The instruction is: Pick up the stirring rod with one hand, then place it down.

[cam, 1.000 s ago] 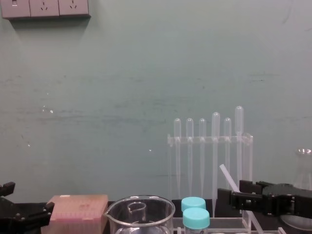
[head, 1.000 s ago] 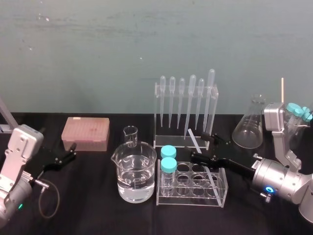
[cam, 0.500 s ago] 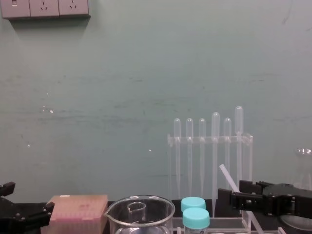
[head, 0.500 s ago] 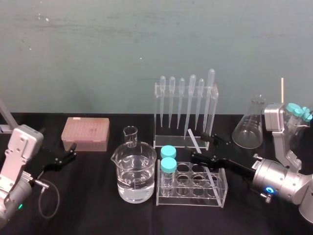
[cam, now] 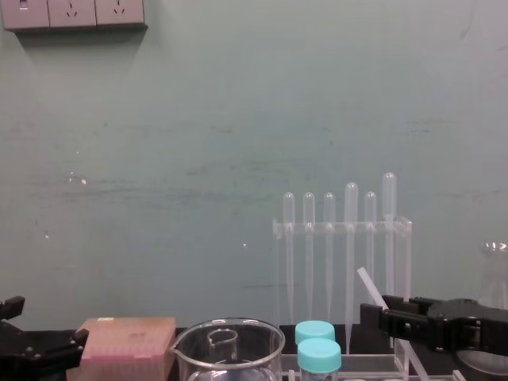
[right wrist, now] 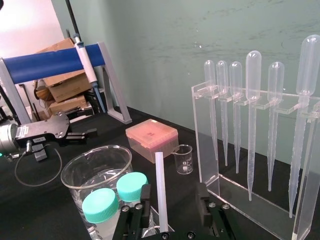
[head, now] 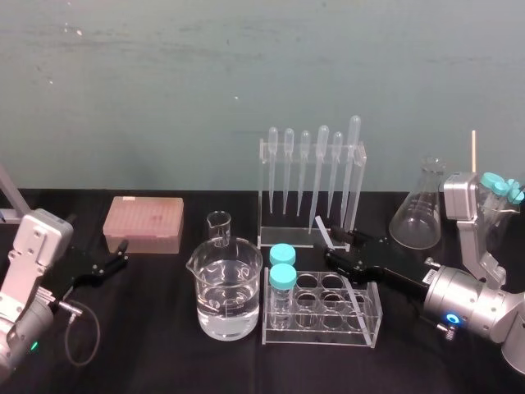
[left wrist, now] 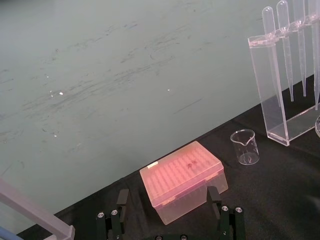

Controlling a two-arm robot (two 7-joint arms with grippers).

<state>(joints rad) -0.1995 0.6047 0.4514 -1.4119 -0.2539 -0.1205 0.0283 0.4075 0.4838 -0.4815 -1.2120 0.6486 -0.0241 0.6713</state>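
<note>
The stirring rod is a thin translucent-white stick. It leans in the clear test-tube rack with its flat top tilted toward the pipette stand. My right gripper reaches in from the right with one black finger on each side of the rod. One finger is close against it and a gap remains at the other, so the gripper is open. From the chest view the rod rises just above the right gripper. My left gripper rests open at the left near the pink box.
A water-filled beaker and two blue-capped tubes stand left of the rod. Behind it is the pipette stand. A small beaker, a pink tip box, a flask and a grey frame with a blue bar are also around.
The right gripper's fingers have drawn closer together around the rod. The rod and the left arm have not moved.
</note>
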